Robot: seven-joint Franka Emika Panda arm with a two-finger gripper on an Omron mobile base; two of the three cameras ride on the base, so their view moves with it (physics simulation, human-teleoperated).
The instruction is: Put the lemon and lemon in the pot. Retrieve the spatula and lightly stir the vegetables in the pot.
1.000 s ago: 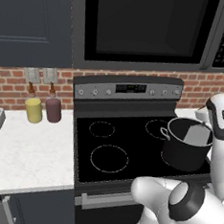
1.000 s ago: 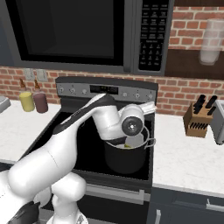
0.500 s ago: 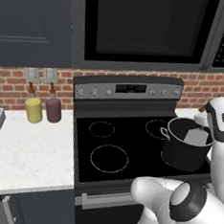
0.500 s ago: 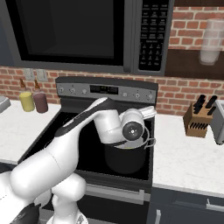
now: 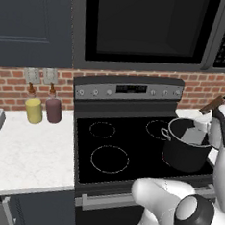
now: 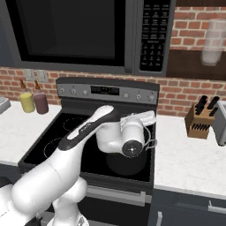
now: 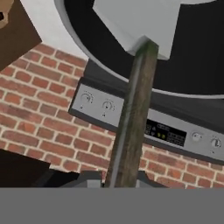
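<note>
Hand view gives me the clearest read: the spatula (image 7: 131, 109) runs straight up from between the two finger tips, its dark handle pinched by the gripper (image 7: 117, 178), and its flat grey blade reaches over the rim of the pot (image 7: 83, 41) into the dark inside. So I judge the tool pressed together on the spatula's handle, not spread.

From the left base view, the pot (image 5: 185, 154) stands on the near right part of the stove (image 5: 116, 143), and the grey blade shows inside it, held near the middle. From the right base view, my arm's wrist covers most of the pot (image 6: 126, 161), so I cannot see its bottom. I cannot make out either lemon from any angle; I take them to be low in the pot, out of sight, but that is a guess.

I judge the step in hand to be the stirring. Next I need a small, slow sweep of the blade around the pot's inside, keeping it low and away from the rim so the pot does not shift on the burner.
</note>
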